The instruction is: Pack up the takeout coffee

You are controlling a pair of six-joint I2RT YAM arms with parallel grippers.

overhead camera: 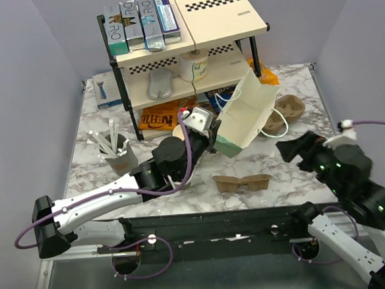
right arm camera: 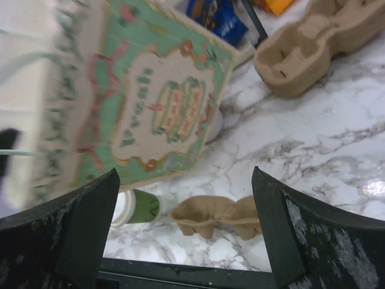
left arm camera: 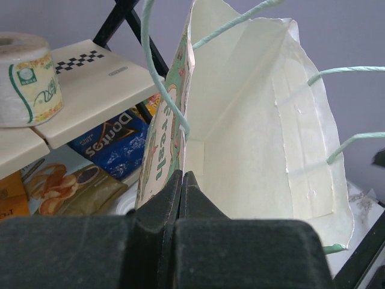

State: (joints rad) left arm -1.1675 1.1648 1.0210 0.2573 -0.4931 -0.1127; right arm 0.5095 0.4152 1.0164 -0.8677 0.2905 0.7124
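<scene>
Two grippers are working: the left gripper (left arm camera: 182, 186) is pinching the paper bag (left arm camera: 252, 120), and the empty, gaping right gripper (right arm camera: 185, 180) is facing the takeout coffee (right arm camera: 137, 208) resting beneath that bag.

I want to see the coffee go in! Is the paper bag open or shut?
Open. The paper bag gapes wide in the left wrist view, its cream inside walls showing.

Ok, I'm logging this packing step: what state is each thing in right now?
paper bag: held tilted, mouth open
left gripper: shut on the bag's edge
right gripper: open, empty
takeout coffee: lid on, outside bag
</scene>
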